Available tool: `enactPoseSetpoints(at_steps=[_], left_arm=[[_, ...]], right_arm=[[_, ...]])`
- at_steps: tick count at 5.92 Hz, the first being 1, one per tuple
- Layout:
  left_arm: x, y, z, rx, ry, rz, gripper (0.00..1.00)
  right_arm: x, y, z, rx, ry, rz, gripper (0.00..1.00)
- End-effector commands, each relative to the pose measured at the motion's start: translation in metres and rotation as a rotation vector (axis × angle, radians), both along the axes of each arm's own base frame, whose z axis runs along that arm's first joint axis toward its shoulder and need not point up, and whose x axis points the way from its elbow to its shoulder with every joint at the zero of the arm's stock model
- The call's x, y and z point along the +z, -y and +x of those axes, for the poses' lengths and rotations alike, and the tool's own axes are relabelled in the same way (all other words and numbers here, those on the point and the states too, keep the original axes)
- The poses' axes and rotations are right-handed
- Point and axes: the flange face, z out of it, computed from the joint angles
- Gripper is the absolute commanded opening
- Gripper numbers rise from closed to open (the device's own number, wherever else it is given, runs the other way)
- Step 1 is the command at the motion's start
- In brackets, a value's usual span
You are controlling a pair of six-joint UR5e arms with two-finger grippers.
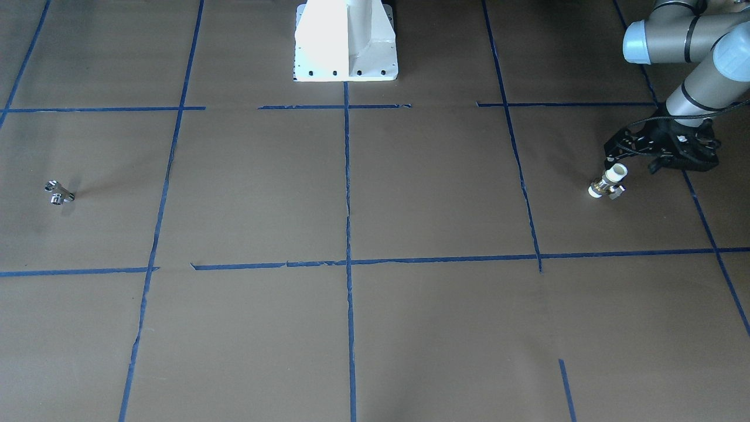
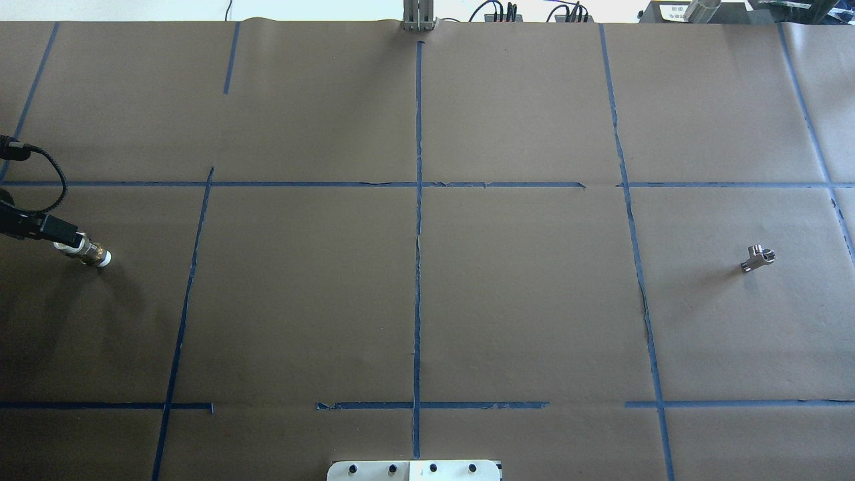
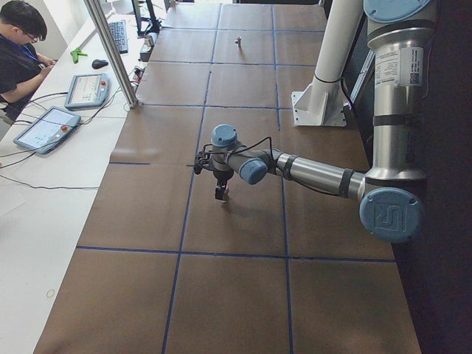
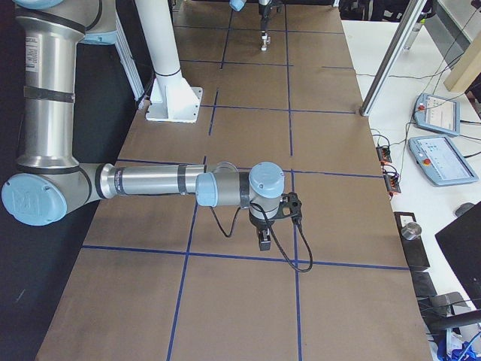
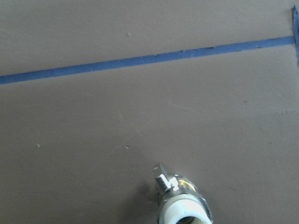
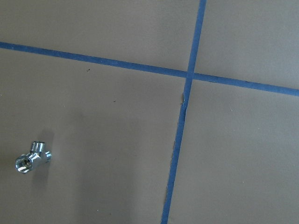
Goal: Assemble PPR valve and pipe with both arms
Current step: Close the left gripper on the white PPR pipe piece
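Left gripper (image 1: 613,166) hovers over PPR valve (image 1: 607,186) | pipe (image 1: 59,193) well apart across table (image 1: 410,193)

Brown paper table (image 2: 534,300), blue tape grid (image 2: 418,267) — operator (image 3: 18,51), teach pendant (image 3: 46,127) alongside.

PPR valve (image 1: 607,182): white plastic, brass | pipe (image 1: 59,193): glossy chrome

White-and-brass PPR valve (image 1: 607,183), chrome-silver pipe (image 1: 59,193), brown table (image 1: 445,187) with blue tape grid (image 1: 347,176).
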Motion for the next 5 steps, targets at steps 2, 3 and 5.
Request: enactPoseSetpoints(at_steps=[2, 3, 5], left_arm=[[-0.0034, -0.0002, 0.0110, 0.003, -0.006, -0.012, 0.95], [-0.0019, 0.0007, 0.0125, 0.004, -0.005, -0.013, 0.95], [-0.0008, 0.0024, 0.0136, 0.003, -0.003, -0.016, 0.78]], right_arm=[[0.0004, -0.0003, 0.0000, 0.000, 0.000, -0.001, 1.00], [0.0004, -0.0003, 0.0000, 0.000, 0.000, -0.001, 1.00], [0.0009, -0.0010, -0.0001, 0.001, 0.002, -0.004, 1.00]])
